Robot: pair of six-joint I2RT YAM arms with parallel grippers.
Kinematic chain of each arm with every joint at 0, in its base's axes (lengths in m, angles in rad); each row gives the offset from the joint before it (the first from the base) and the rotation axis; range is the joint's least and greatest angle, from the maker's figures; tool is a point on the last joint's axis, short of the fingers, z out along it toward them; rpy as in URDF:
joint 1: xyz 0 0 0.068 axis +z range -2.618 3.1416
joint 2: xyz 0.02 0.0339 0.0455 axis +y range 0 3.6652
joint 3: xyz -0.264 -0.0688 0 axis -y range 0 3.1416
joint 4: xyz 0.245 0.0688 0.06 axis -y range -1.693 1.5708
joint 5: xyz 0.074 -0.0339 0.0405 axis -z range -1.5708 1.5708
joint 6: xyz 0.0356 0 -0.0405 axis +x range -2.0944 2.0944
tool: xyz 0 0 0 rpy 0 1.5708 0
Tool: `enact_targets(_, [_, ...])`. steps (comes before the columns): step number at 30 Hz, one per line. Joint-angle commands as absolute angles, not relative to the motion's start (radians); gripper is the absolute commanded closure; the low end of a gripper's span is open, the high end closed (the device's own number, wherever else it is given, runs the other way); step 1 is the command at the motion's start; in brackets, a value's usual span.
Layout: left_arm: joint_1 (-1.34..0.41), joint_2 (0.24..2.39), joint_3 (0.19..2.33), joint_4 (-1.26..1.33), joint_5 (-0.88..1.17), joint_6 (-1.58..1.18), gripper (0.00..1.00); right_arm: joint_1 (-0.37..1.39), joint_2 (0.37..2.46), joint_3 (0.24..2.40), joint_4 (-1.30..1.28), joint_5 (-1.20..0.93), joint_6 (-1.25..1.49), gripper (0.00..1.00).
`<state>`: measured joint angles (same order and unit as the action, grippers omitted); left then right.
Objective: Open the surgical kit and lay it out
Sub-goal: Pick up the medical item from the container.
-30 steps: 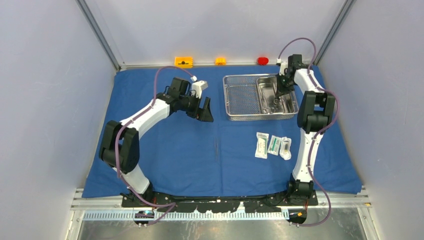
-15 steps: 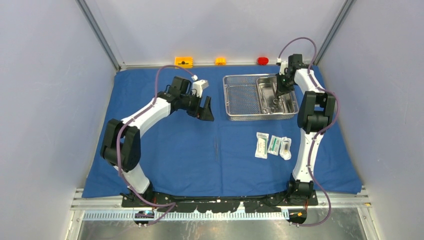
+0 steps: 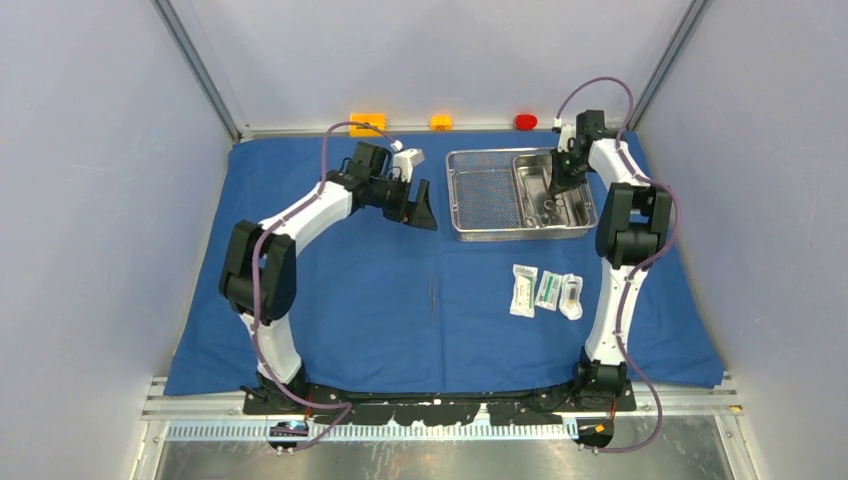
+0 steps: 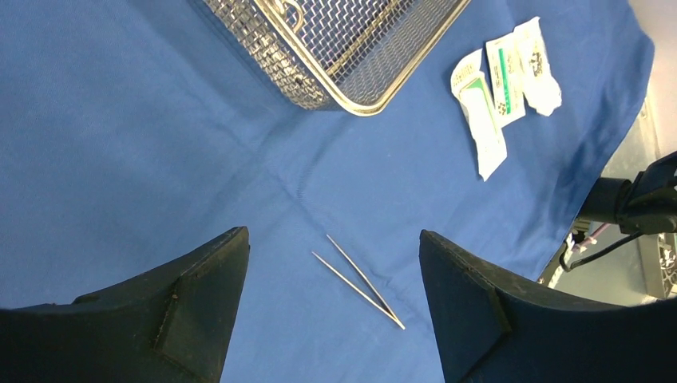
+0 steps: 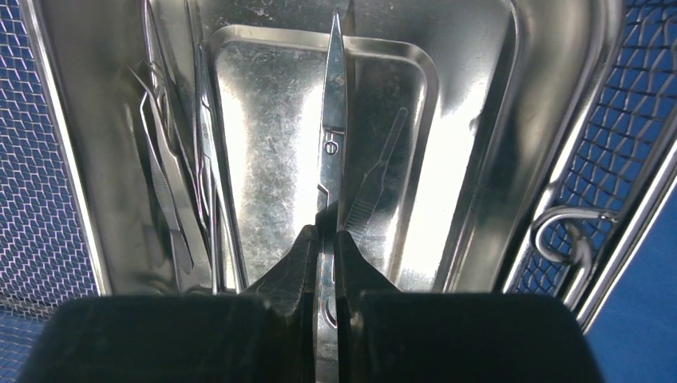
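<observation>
1. While my right claw (image 5: 323, 239) is clamped on the scissors (image 5: 333, 120) over the steel tray (image 5: 271, 175), I see my left claw (image 4: 331, 238) spread apart.
2. Tweezers (image 4: 359, 279) lie on the blue cloth (image 4: 120, 159) below it.

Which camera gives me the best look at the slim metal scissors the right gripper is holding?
Right wrist: the slim metal scissors run straight out from the shut right gripper, blades and pivot screw sharp. Top external shows them too small to make out; left wrist misses them entirely.
</observation>
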<state>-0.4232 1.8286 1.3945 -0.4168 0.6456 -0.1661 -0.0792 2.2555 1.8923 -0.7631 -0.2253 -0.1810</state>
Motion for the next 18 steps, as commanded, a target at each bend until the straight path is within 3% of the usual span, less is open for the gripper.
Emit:
enact_targets(1, [-0.423, 1.857, 1.458, -0.393, 0.701, -0.223, 0.2, -0.084, 2.157, 1.882, -0.733, -0.253, -0.172, 0.99])
enact_targets(18, [-0.479, 2.013, 1.663, -0.321, 0.71, -0.384, 0.22, -0.084, 2.08, 1.853, -0.726, -0.292, -0.144, 1.0])
